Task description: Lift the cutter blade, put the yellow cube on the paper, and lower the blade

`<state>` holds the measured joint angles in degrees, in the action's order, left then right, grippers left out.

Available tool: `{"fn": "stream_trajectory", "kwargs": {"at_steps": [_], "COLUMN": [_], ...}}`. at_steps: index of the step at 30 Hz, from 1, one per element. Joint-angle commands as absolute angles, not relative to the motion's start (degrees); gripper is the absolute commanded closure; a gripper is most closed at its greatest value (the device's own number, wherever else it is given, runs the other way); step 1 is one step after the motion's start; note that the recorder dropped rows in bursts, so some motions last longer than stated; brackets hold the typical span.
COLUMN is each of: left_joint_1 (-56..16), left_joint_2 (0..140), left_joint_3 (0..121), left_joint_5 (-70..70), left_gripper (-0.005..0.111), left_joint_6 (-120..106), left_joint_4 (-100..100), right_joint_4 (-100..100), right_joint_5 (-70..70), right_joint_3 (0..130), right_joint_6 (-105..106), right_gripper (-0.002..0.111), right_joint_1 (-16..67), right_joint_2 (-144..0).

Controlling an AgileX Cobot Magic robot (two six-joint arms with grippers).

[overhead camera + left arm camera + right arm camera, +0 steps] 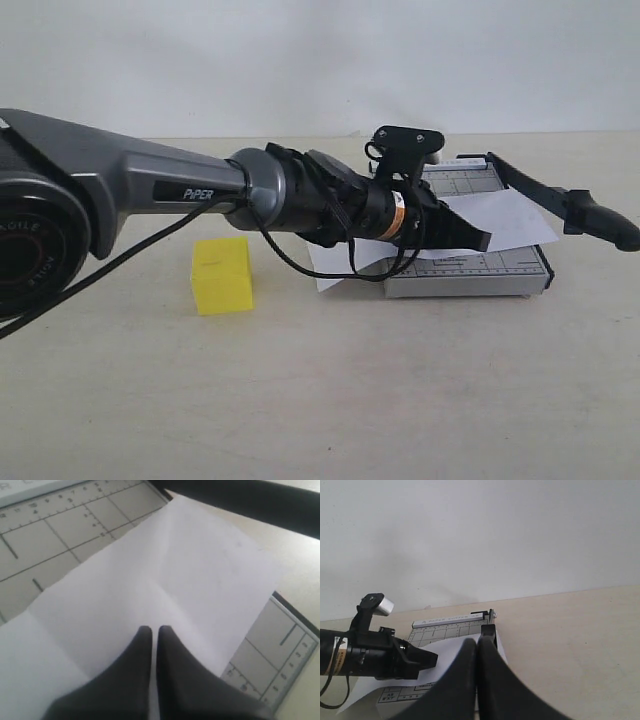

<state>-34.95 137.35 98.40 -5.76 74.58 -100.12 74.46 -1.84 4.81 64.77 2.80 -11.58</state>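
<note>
The left tool is seen closed over the paper, with nothing gripped between its fingers. The right tool is likewise closed and empty, facing the blade. The cube is set on the tabletop, left of the trimmer and apart from the paper.

yellow cube stands apart from the paper, cutter blade partly raised.

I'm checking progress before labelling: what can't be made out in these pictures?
Right wrist view: the right hand covers most of the cutter blade.
Exterior view: that hand lies off frame.
Left wrist view: the left hand hides whether it touches the paper.
Yellow cube: far faces hidden, exterior view only.
</note>
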Motion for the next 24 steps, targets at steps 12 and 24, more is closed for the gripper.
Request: {"fn": "stream_trajectory", "kwargs": {"at_steps": [12,24], "left_joint_1": [-36.2,-34.3], "left_joint_2": [137.3,128.8], "left_joint_3": [99.6,95.2], "left_joint_5": [-3.9,-4.2], "left_gripper": [0.102,0.102], "left_joint_6": [72.0,65.6], "left_joint_4": [-99.9,-99.9], "right_joint_4": [74.4,74.4], "right_joint_5": [-1.2,-1.2], "right_joint_3": [4.7,4.7], "right_joint_6": [65.0,65.0], "right_gripper": [0.109,0.109], "right_joint_1": [3.0,3.0], "right_joint_2": [-11.2,-11.2]}}
